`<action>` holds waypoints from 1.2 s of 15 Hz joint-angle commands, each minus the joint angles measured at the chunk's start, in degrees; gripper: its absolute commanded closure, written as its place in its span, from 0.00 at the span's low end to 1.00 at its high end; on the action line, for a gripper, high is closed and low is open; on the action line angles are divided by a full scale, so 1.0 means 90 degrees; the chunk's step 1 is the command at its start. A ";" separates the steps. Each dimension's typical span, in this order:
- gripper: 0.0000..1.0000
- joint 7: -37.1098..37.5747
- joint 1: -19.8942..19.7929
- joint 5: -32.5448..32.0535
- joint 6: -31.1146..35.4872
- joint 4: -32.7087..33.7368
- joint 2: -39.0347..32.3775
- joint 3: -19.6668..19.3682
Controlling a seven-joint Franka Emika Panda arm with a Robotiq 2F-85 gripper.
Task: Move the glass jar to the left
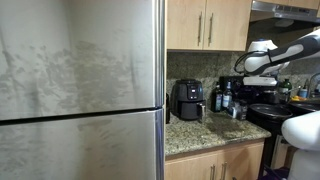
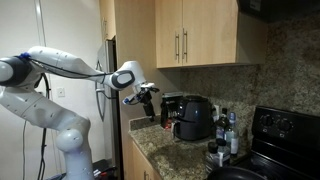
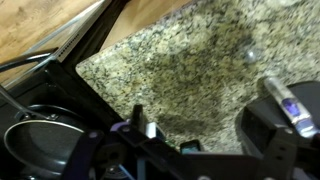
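My gripper [image 3: 200, 125] hangs open and empty above the speckled granite counter [image 3: 190, 60]; both dark fingers show in the wrist view with counter and bottle tops between them. In both exterior views the gripper [image 1: 250, 68] [image 2: 150, 97] is in the air, well above the counter. A small clear glass jar [image 2: 213, 151] seems to stand near the counter's front edge by the bottles. In the wrist view a faint glassy shape [image 3: 252, 52] shows on the granite, away from the fingers; I cannot tell if it is the jar.
A black air fryer [image 1: 188, 100] [image 2: 192, 117] stands at the back of the counter. Several bottles [image 1: 221, 98] [image 2: 226, 130] stand beside it. A black stove [image 1: 268, 115] [image 3: 40, 120] with a pan adjoins the counter. A steel fridge [image 1: 80, 90] borders the far side.
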State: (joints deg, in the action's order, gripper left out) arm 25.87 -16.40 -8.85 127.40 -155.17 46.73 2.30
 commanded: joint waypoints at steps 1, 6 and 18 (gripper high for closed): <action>0.00 0.0423 -0.0829 -0.0119 0.0330 0.1133 -0.1527 -0.0252; 0.00 0.0263 -0.0692 -0.0125 0.0267 0.1053 -0.1522 -0.0332; 0.00 0.3526 -0.0681 -0.0421 0.0232 0.2989 -0.4070 -0.0989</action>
State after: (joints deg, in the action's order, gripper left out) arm 57.31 -25.39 -12.04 129.74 -128.34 9.97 -3.88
